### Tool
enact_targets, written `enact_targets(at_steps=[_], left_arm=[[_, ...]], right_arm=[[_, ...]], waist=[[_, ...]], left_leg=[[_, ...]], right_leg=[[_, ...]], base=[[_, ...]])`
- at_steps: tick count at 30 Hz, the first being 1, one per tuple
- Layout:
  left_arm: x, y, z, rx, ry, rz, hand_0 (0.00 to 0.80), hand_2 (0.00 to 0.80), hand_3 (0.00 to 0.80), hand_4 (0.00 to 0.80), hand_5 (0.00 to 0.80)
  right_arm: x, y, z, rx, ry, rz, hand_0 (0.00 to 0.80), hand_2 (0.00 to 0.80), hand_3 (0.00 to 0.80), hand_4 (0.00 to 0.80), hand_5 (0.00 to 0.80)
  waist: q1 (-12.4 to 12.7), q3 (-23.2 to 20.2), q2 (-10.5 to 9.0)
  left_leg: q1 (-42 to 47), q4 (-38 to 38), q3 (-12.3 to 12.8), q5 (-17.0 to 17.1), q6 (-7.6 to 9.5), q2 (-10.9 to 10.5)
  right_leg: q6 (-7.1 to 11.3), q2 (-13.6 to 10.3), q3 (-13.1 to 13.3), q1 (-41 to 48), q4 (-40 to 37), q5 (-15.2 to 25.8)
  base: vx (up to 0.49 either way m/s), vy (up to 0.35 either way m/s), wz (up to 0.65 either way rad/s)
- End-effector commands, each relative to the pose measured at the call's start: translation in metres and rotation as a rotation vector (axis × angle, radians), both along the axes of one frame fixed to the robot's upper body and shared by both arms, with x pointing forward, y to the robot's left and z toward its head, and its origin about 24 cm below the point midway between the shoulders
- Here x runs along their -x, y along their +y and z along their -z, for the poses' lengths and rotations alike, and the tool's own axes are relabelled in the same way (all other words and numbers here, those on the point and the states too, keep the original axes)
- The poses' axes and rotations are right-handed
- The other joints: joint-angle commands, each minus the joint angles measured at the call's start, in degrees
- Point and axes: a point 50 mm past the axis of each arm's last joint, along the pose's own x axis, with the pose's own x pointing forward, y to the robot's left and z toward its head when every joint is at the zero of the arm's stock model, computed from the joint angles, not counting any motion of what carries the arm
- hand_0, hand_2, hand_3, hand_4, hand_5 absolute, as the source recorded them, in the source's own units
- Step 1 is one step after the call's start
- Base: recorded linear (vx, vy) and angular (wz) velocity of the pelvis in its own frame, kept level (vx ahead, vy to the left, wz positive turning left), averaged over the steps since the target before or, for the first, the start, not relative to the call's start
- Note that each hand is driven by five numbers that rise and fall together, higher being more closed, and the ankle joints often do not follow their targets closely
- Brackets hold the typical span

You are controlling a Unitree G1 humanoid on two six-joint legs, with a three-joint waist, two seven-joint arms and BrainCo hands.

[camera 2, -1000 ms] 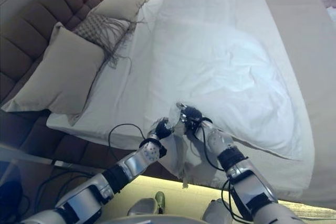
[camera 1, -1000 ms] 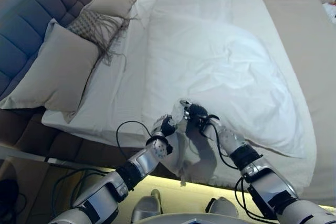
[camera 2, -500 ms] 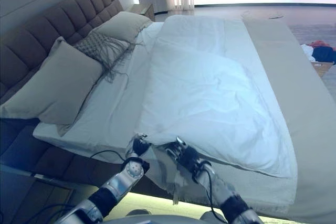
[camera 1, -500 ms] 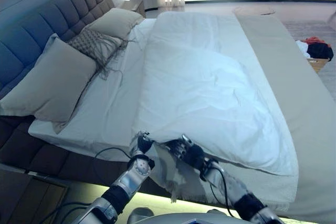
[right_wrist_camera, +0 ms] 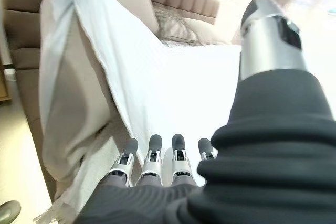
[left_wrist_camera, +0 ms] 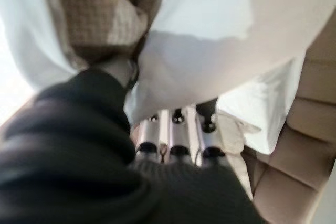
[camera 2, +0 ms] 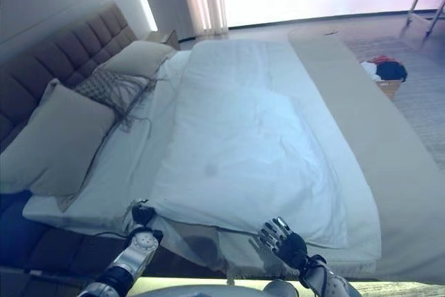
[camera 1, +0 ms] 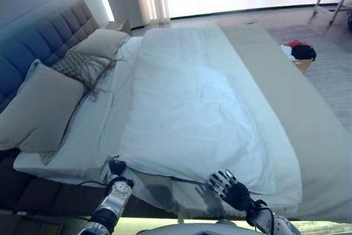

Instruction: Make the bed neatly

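White duvet (camera 1: 192, 114) lies across the bed (camera 1: 308, 136). Left hand (camera 1: 116, 167) pinches its near corner at the bed's near edge, fingers curled into cloth. Right hand (camera 1: 234, 190) hovers further along that edge, fingers straight, holding nothing. Pillows (camera 1: 38, 111) by the headboard (camera 1: 33, 48).

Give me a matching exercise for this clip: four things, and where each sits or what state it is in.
1. duvet
2. left hand
3. right hand
4. fringed cushion

a. fingers straight, holding nothing
b. between two plain pillows by the headboard
c. spread over the mattress
d. gripping the duvet's corner

Pairs: 1-c, 2-d, 3-a, 4-b
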Motion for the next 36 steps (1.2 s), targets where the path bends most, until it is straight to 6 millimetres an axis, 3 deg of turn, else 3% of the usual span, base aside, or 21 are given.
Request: enact_targets(at_steps=[1, 7, 15, 20, 24, 28, 36], left_arm=[[-0.015, 0.085, -0.044, -0.138, -0.187, -0.256, 0.800, 0.800, 0.800, 0.800, 0.800], [0.029, 0.150, -0.051, -0.200, -0.110, -0.485, 0.800, 0.800, 0.800, 0.800, 0.800], [0.053, 0.218, -0.104, -0.311, -0.087, -0.595, 0.800, 0.800, 0.800, 0.800, 0.800], [0.074, 0.246, -0.127, -0.268, -0.134, -0.741, 0.800, 0.800, 0.800, 0.800, 0.800], [0.099, 0.258, -0.125, -0.179, -0.164, -0.896, 0.800, 0.800, 0.800, 0.800, 0.800], [0.110, 0.252, -0.110, -0.101, -0.178, -1.019, 0.800, 0.800, 0.800, 0.800, 0.800], [0.149, 0.251, -0.100, -0.124, -0.167, -1.209, 0.800, 0.800, 0.800, 0.800, 0.800]], right_arm=[[-0.007, 0.005, -0.002, -0.052, -0.066, 0.046, 0.000, 0.000, 0.000, 0.000, 0.000], [0.002, -0.016, -0.002, 0.006, -0.050, 0.054, 0.000, 0.000, 0.000, 0.000, 0.000], [0.009, -0.031, -0.007, 0.051, -0.043, 0.049, 0.000, 0.000, 0.000, 0.000, 0.000], [0.014, -0.034, -0.009, 0.056, -0.052, 0.043, 0.000, 0.000, 0.000, 0.000, 0.000], [0.013, -0.031, -0.010, 0.051, -0.049, 0.026, 0.000, 0.000, 0.000, 0.000, 0.000], [0.011, -0.027, -0.011, 0.049, -0.041, 0.022, 0.000, 0.000, 0.000, 0.000, 0.000], [0.011, -0.023, -0.013, 0.042, -0.051, 0.017, 0.000, 0.000, 0.000, 0.000, 0.000]], waist=[[-0.1, 1.4, -3.50], [-1.1, 0.0, -2.34], [-1.0, -0.9, -0.81], [-0.6, -1.1, -0.21], [-1.0, -1.4, 0.19], [-1.0, -1.6, 0.22], [-0.7, -2.0, -0.32]], left_leg=[[1.4, -3.1, -1.9, 2.6, -3.87, 0.0], [1.3, -3.3, -1.7, 1.9, -3.77, -0.8], [-0.2, -3.4, -2.1, 1.6, -3.76, -1.5], [-0.6, -3.3, -2.3, 1.3, -3.63, -1.9], [-0.6, -3.4, -2.2, 1.2, -3.53, -2.2], [-0.5, -3.5, -2.4, 1.0, -3.36, -2.4], [-0.9, -3.4, -2.3, 0.6, -3.44, -2.0]], right_leg=[[7.65, -2.9, 0.6, 11.1, -25.8, 22.7], [7.69, -3.2, 1.7, 10.5, -25.9, 22.1], [7.84, -3.4, 2.1, 9.0, -25.5, 21.3], [8.24, -3.9, 1.8, 8.6, -25.1, 21.1], [8.44, -4.2, 2.0, 8.5, -25.0, 21.1], [8.56, -4.3, 1.8, 8.5, -25.0, 21.1], [8.49, -3.8, 1.7, 8.1, -25.5, 21.0]], base=[[0.059, 0.047, -0.15], [0.050, 0.065, -0.14], [0.003, 0.076, -0.09], [-0.006, 0.049, -0.10], [0.012, 0.029, -0.06], [0.000, 0.000, 0.00], [-0.003, -0.010, -0.02]])
